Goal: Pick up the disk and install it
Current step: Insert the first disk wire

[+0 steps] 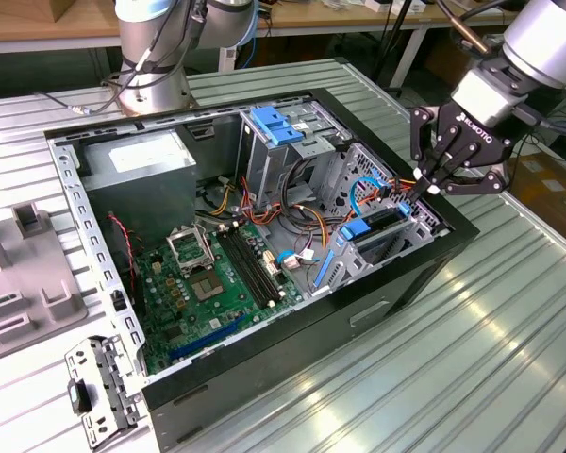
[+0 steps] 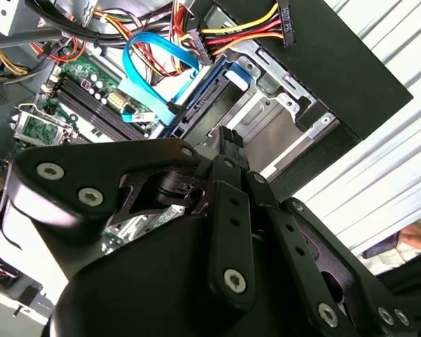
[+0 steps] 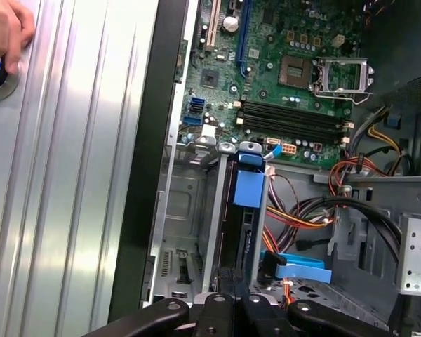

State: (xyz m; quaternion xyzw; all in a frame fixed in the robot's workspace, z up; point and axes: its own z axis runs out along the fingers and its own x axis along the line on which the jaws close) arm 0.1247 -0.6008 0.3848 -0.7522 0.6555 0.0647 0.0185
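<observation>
The disk [image 1: 371,225] stands on edge in the drive cage at the case's corner on the exterior view's right, its blue side rail and tab facing up. In both wrist views it is a dark slab with blue trim [image 3: 243,210] [image 2: 205,98] between the cage's metal walls. My gripper [image 1: 424,186] hangs just above the cage's outer end, over the case's wall, its fingers pressed together with nothing between them. Its black fingertips [image 3: 229,275] [image 2: 230,137] sit right at the disk's end; whether they touch it I cannot tell.
The open black case holds a green motherboard [image 1: 208,283], a grey power-supply box [image 1: 137,165] and a bare blue bracket [image 1: 278,123] on the upper cage. Blue and coloured cables [image 2: 151,67] loop beside the disk. A hand [image 3: 3,31] rests on a button on the ribbed table.
</observation>
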